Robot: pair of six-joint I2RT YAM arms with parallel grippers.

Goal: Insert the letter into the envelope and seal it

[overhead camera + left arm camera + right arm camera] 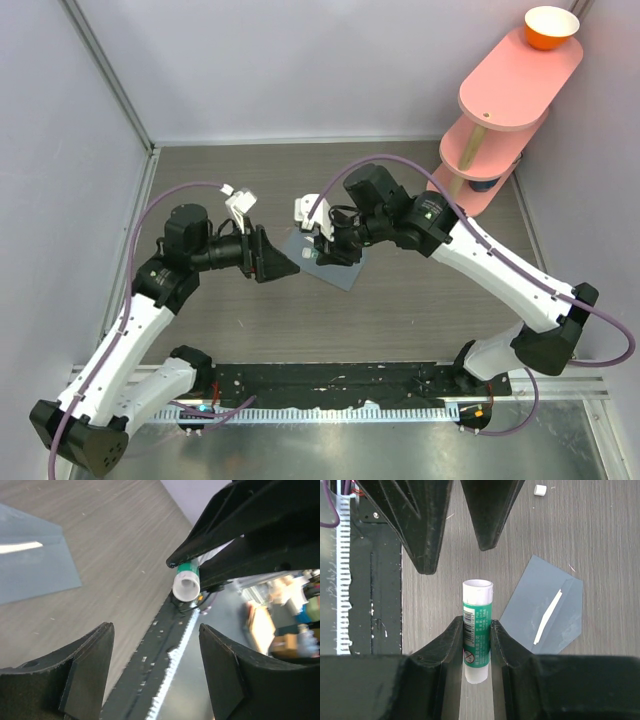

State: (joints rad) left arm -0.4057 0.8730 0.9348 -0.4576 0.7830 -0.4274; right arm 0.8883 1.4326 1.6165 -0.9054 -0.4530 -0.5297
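The slate blue-grey envelope [338,268] [546,611] [35,565] lies flat on the wood table, its pointed flap folded out and a white strip along the fold. My right gripper [476,621] [318,250] is shut on a green and white glue stick [477,625] [187,580] and holds it just left of the envelope. The stick's white end points at my left gripper [155,627] [283,265]. That gripper stands open and empty a short way from the stick, and its fingers [425,530] face the stick's tip. The letter is out of view.
A small white cap [540,489] lies on the table beyond the envelope. A pink tiered shelf [505,105] with an orange bowl [551,27] stands at the back right. A black rail with a white toothed strip [330,385] runs along the near edge.
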